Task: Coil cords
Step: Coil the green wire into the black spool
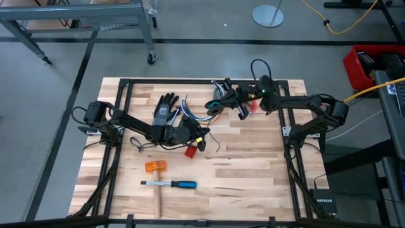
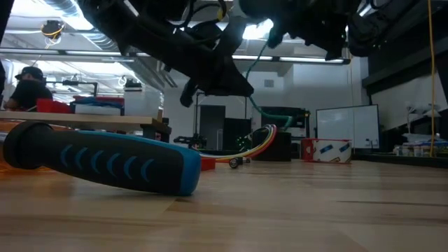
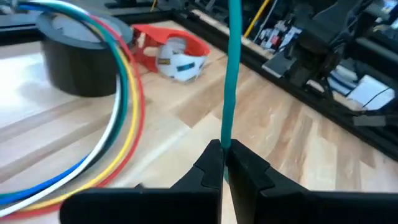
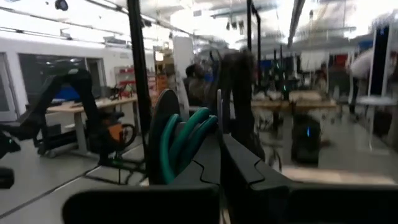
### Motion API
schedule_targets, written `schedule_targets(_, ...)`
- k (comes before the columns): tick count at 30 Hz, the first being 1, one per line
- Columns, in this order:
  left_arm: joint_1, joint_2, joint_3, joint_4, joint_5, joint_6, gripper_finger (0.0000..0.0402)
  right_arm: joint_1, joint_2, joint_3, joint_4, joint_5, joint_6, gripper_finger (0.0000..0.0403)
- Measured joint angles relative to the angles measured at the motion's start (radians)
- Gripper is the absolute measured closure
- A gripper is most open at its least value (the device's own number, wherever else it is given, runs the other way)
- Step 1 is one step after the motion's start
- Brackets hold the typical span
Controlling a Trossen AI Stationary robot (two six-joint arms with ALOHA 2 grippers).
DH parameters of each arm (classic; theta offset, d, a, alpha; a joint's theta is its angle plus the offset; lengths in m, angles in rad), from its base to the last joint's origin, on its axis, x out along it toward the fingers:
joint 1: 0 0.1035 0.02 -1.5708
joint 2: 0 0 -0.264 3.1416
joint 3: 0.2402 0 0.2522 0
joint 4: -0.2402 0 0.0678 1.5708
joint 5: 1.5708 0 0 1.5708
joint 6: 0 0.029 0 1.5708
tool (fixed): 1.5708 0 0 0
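The cords are a bundle of blue, white, yellow and red strands (image 3: 118,118) curving over the table, and a green cord (image 3: 231,74). My left gripper (image 3: 224,149) (image 1: 202,140), mid-table, is shut on the green cord. From there the cord rises (image 2: 253,91) toward my right gripper (image 4: 219,142) (image 1: 223,96). That gripper is raised at the far middle and is shut beside several green loops (image 4: 180,143). A thin black cord (image 1: 147,147) lies under the left arm. My left gripper pinches the green cord (image 3: 225,138) between its two fingertips, at their free ends. The cord runs straight on away from the tips and looks taut, clear of the table there. My right gripper holds several loops of the green cord (image 4: 198,127) at its shut fingers, lifted clear of the table. The fingers point slightly upward, and they hide the exact place of contact.
A black tape roll (image 3: 81,56) and a red tape ring (image 3: 171,46) sit beyond the bundle. A black glove (image 1: 166,109) lies at the far left. A small red piece (image 1: 190,152), a hammer (image 1: 155,168) and a blue-handled tool (image 1: 172,184) (image 2: 105,162) lie nearer.
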Motion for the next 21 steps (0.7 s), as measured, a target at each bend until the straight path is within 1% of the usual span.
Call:
schedule_targets(5, 0.001, -0.097, 0.0, -0.206, -0.021, -0.073, 0.04, -0.07, 0.0, 0.0, -0.1, -0.057, -0.006, 0.0402)
schedule_targets(9, 0.001, -0.164, 0.0, -0.374, -0.033, -0.155, 0.0401, -0.106, 0.0, 0.0, -0.153, -0.077, -0.031, 0.0402)
schedule_targets(12, 0.001, -0.193, 0.0, -0.461, -0.034, -0.219, 0.0401, -0.12, 0.0, 0.0, -0.18, -0.084, -0.037, 0.0402)
schedule_targets(14, 0.001, -0.205, 0.0, -0.492, -0.033, -0.253, 0.0401, -0.12, 0.0, 0.0, -0.223, -0.09, -0.062, 0.0402)
schedule_targets(17, 0.001, -0.224, 0.0, -0.495, -0.034, -0.261, 0.0401, -0.118, 0.0, -0.001, -0.318, -0.089, -0.123, 0.0402)
schedule_targets(21, 0.001, -0.256, 0.0, -0.515, -0.034, -0.26, 0.0401, -0.118, 0.0, -0.001, -0.48, -0.058, -0.224, 0.0402)
